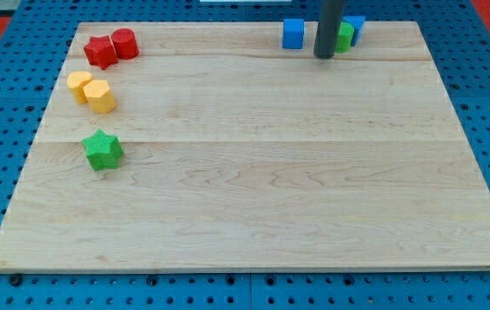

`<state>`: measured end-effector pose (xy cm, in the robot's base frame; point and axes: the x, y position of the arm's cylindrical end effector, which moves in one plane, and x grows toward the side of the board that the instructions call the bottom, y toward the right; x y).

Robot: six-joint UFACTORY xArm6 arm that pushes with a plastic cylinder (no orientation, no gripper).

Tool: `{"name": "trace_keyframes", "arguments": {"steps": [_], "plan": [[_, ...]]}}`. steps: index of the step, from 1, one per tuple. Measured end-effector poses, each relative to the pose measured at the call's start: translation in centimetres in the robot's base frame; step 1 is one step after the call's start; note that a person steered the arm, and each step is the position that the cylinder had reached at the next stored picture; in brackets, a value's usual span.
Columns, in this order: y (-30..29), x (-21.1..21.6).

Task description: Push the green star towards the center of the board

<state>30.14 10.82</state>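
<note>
The green star (102,150) lies flat on the wooden board (253,198) near its left edge, roughly halfway between the board's top and bottom edges. It sits alone, with open wood on every side, and nothing touches it.

Above it along the same left edge are two yellow blocks pressed together: a yellow round-ish block (79,85) closer to the edge and a yellow hexagonal block (101,96) just to its lower right. Further up, in the board's top left corner, a red star (100,52) touches a red cylinder (125,43) on its right.

My tip (325,55) is far from the green star, down at the board's top edge and right of its middle. The dark rod (330,26) comes straight down from the view's top. It carries no jaws, so there is nothing to open or close, and it holds nothing.

Just left of the rod stands a blue cube (293,34), apart from it by a narrow gap. On the rod's right a green block (344,36) is partly hidden behind it, so I cannot tell its shape or whether the tip touches it. Behind that, another blue block (356,25) shows at the top edge, also partly hidden.

The board rests on a blue perforated table (3,138).
</note>
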Motion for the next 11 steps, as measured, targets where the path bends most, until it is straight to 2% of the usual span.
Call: {"name": "trace_keyframes", "arguments": {"steps": [1,2,3,4,5,6,7,8,10,11], "plan": [[-4.6,10.6],[-10.4,18.4],[-16.6,23.5],[-24.7,22.5],[-27.8,19.0],[-29.7,17.4],[-32.2,19.2],[-35.3,15.9],[-22.4,12.2],[-20.0,7.8]]}}
